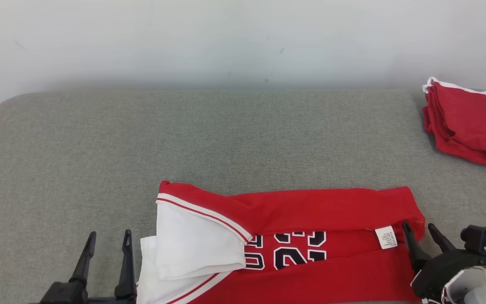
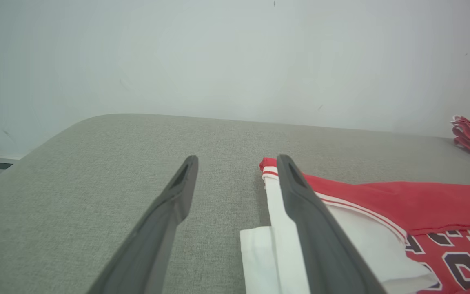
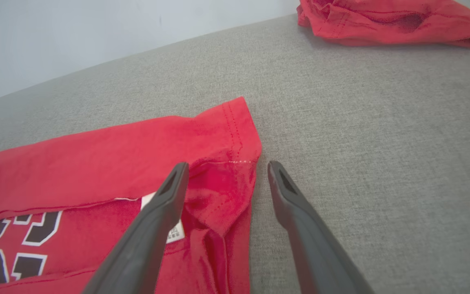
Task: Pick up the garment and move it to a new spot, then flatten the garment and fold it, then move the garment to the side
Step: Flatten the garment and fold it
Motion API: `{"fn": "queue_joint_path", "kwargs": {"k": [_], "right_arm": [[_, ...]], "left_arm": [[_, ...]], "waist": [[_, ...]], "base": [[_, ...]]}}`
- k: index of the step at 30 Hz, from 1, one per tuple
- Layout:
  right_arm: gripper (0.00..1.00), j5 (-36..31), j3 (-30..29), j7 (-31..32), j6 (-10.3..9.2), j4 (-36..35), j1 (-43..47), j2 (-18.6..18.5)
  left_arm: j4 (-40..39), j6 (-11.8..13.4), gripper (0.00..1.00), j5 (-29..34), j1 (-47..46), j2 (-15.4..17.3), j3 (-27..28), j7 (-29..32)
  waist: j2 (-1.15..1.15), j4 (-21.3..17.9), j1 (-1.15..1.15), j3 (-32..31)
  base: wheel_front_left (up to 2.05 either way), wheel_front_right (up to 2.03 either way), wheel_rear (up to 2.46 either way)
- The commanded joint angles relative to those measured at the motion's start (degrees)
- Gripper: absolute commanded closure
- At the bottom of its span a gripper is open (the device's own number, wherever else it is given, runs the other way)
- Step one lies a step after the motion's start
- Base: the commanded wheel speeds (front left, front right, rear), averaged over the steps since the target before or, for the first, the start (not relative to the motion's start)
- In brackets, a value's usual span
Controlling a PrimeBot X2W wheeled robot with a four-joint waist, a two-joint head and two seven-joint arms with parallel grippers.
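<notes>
Left gripper [image 1: 110,235] sits at the lower left of the head view, fingers pointing up-frame and spread, nothing between them. It is just beside the white sleeve [image 1: 192,240]. In the left wrist view the gripper [image 2: 237,159] has one finger over bare grey surface, and the other overlaps the white edge of the garment [image 2: 422,204]; contact can't be told.

Right gripper [image 1: 418,226] is at the lower right, angled up and left, its claw also spread and empty. In its own wrist view the gripper [image 3: 227,164] straddles the garment's [image 3: 96,163] hemmed corner: one finger over the red cloth by the tag, the other over bare surface.

The garment [image 1: 310,207], a red jersey with white sleeves, lies at bottom centre of the head view. Its far edge is folded over toward the near side, and the black numerals [image 1: 293,249] are partly covered. The white tag [image 1: 386,237] is near its right end.

The surface [image 1: 226,135] is grey woven fabric with rounded far corners — a plain pale wall [image 1: 226,38] stands behind it. A second red cloth pile [image 1: 466,122] sits at the upper right, well apart from the jersey.
</notes>
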Motion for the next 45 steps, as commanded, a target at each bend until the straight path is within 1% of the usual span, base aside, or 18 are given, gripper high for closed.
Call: {"fn": "queue_joint_path", "kwargs": {"k": [1, 7, 10, 13, 14, 15, 16, 19, 22, 31, 35, 39, 43, 44, 45], "right_arm": [[0.00, -0.31, -0.13, 0.21, -0.01, 0.16, -0.93, 0.31], [0.00, -2.77, -1.48, 3.57, -0.02, 6.63, -3.47, 2.03], [0.00, -3.64, -1.68, 4.32, -0.01, 9.03, -4.17, 2.68], [0.00, -3.25, -0.53, 5.39, -0.01, 10.68, -3.60, 3.57], [0.55, -3.04, -0.13, 5.54, -0.01, 10.69, -3.54, 3.82], [0.93, -2.84, 0.18, 5.31, -0.01, 10.51, -3.57, 3.99], [1.00, -2.68, 0.41, 5.14, -0.01, 10.41, -3.62, 4.04], [1.00, -1.99, 0.88, 4.90, -0.01, 10.51, -3.81, 3.85], [1.00, -1.38, 0.41, 4.14, -0.02, 10.95, -4.14, 2.67], [1.00, -1.71, -3.69, 1.18, -0.11, 13.42, -4.52, -4.20], [1.00, -1.46, -5.41, 0.52, -0.10, 12.93, -4.34, -6.76], [1.00, -2.08, -4.64, 0.54, -0.09, 9.48, -3.87, -7.16], [1.00, -2.55, -3.36, 1.50, -0.09, 3.46, -3.08, -5.51], [1.00, -2.55, -3.36, 1.50, -0.09, 3.46, -3.08, -5.51], [1.00, -2.64, -3.06, 1.83, -0.08, 1.59, -2.80, -5.00]], "left_arm": [[-0.29, -0.08, 0.00, 0.91, 0.77, -0.28, 0.39, -0.11], [-0.06, -3.14, 0.00, 6.55, 2.94, -5.16, 5.98, -0.12], [0.80, -5.07, 0.00, 8.40, 3.39, -6.66, 8.16, -0.12], [1.48, -6.84, 0.00, 10.74, 3.84, -8.12, 10.60, -0.12], [1.68, -7.03, 0.00, 11.07, 4.04, -8.47, 11.00, -0.12], [1.90, -7.50, 0.00, 11.34, 4.18, -8.76, 11.46, -0.12], [2.03, -7.60, 0.00, 11.77, 4.15, -8.97, 11.80, -0.12], [2.41, -8.34, 0.00, 12.77, 4.12, -9.54, 12.56, -0.12], [2.86, -8.94, 0.00, 13.62, 4.13, -9.97, 12.84, -0.12], [3.63, -9.95, 0.00, 14.61, 4.36, -10.43, 13.38, -0.12], [3.76, -9.98, 0.00, 14.82, 4.49, -10.49, 13.75, -0.12], [3.84, -9.87, 0.00, 14.50, 5.18, -10.51, 14.16, -0.12], [4.03, -9.60, 0.00, 13.85, 5.66, -10.51, 13.66, -0.12], [4.03, -9.60, 0.00, 13.85, 5.66, -10.51, 13.66, -0.12], [4.06, -9.56, 0.00, 13.83, 5.59, -10.51, 13.58, -0.12]], "waist": [[0.00, 0.14, 0.01, -0.08], [0.00, 1.48, 0.01, -0.20], [0.00, 2.08, 0.01, -0.27], [0.00, 2.36, 0.01, -0.32], [0.00, 2.34, 0.01, -0.30], [0.00, 2.31, 0.01, -0.27], [0.00, 2.28, 0.01, -0.24], [0.00, 2.17, 0.01, -0.24], [0.00, 2.12, 0.01, -0.37], [0.00, 1.89, 0.01, -1.02], [0.00, 1.23, 0.01, -1.48], [0.00, -0.04, 0.01, -1.93], [0.00, -1.32, 0.01, -2.52], [0.00, -1.32, 0.01, -2.52], [0.00, -1.53, 0.01, -2.62]], "base": [[0.00, 0.00, 0.00], [0.00, 0.00, 0.00], [0.00, 0.00, 0.00], [0.00, 0.00, 0.00], [0.00, 0.00, 0.00], [0.00, 0.00, 0.00], [0.00, 0.00, 0.00], [0.00, 0.00, 0.00], [0.00, 0.00, 0.00], [0.00, 0.00, 0.00], [0.00, 0.00, 0.00], [0.00, 0.00, 0.00], [0.00, 0.00, 0.00], [0.00, 0.00, 0.00], [0.00, 0.00, 0.00]]}}
